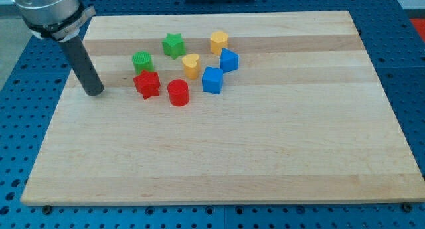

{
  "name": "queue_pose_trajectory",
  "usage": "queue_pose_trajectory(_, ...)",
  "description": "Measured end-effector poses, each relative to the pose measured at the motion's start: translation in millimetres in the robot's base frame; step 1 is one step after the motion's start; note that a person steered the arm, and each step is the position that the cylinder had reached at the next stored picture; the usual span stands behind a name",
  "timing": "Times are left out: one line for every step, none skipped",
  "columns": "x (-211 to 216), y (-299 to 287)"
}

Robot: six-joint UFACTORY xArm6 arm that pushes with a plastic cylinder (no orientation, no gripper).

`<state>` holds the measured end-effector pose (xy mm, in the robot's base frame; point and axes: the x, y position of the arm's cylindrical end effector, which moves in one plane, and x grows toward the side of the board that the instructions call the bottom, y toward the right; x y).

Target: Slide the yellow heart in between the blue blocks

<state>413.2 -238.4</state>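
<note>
Camera view, wooden board (279,156), items listed relative to the yellow heart (190,65). Blue cube (212,79): just right and below, near. Second blue block (229,60): right, slightly above. Yellow hexagonal block (219,41): upper right. Green star (173,44): upper left. Green block (142,61): left. Red star (147,84): lower left. Red cylinder (178,93): below. My tip (95,93): a bare rod with no jaws, far left, well apart, touching no block.

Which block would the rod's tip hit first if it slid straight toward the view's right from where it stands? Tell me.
Probably the red star: my tip sits at the view's left of the cluster, roughly level with that block, though depth is uncertain.
</note>
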Motion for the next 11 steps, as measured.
queue_pose_trajectory(-19,5)
queue_pose_trajectory(-36,54)
queue_pose_trajectory(-36,117)
queue_pose_trajectory(-41,118)
queue_pose_trajectory(-61,150)
queue_pose_trajectory(-66,171)
queue_pose_trajectory(-62,186)
queue_pose_trajectory(-62,230)
queue_pose_trajectory(-66,231)
queue_pose_trajectory(-66,256)
queue_pose_trajectory(-66,267)
